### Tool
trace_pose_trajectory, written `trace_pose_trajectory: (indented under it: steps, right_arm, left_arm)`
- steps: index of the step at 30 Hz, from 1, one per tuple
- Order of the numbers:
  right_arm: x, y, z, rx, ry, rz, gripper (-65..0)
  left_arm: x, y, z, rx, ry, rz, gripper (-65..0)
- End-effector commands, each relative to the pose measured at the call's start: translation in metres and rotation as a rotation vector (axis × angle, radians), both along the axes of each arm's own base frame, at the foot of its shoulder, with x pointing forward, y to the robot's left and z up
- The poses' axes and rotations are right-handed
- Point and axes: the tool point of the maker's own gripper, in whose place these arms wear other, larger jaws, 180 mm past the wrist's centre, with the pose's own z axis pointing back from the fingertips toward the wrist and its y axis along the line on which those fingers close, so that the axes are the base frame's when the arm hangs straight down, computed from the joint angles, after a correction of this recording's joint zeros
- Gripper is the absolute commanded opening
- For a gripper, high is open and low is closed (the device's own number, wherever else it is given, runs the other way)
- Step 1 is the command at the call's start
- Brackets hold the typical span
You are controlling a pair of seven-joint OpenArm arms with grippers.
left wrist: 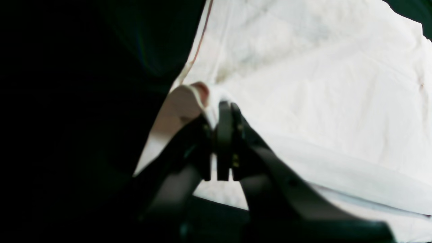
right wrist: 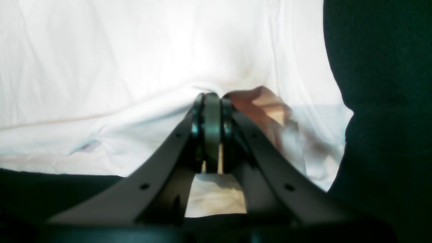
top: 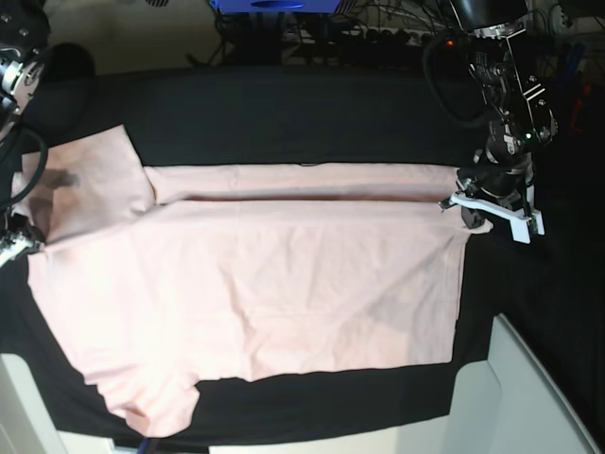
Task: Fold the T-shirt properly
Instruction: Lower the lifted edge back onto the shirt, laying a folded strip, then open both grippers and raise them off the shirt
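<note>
The pale pink T-shirt (top: 265, 274) lies spread plain side up on the black table cloth (top: 312, 113). Its far long edge is folded over into a narrow band (top: 302, 180). One sleeve (top: 85, 175) points to the far left and another (top: 146, 407) to the near left. My left gripper (top: 465, 213) is shut on the shirt's right edge, and its wrist view shows the closed tips (left wrist: 225, 106) pinching a raised fold. At the shirt's left edge my right gripper (top: 17, 244) is also shut on fabric, a bunched fold caught at its tips (right wrist: 212, 98).
A white bin (top: 529, 397) stands at the near right corner and a white edge (top: 19, 397) at the near left. Cables and a blue object (top: 274, 8) lie behind the table. The black cloth runs past the shirt on all sides.
</note>
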Motion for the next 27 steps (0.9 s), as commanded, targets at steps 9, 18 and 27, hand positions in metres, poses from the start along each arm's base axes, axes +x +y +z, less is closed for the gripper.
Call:
trace_pose_trajectory:
  steps: [9, 18, 27]
  right_arm:
    - [0.031, -0.005, 0.017, 0.038, -0.086, -0.035, -65.0]
    - [0.042, 0.01, 0.011, 0.029, -0.109, 0.007, -64.9]
    - [0.049, 0.0, 0.025, 0.034, -0.164, -0.035, -19.7]
  left_arm:
    - [0.018, 0.006, 0.014, 0.01, -0.058, 0.013, -65.0]
    - [0.016, 0.01, 0.01, 0.005, -0.048, 0.027, -65.0]
    - [0.039, 0.015, 0.03, 0.017, -0.108, 0.027, -28.2]
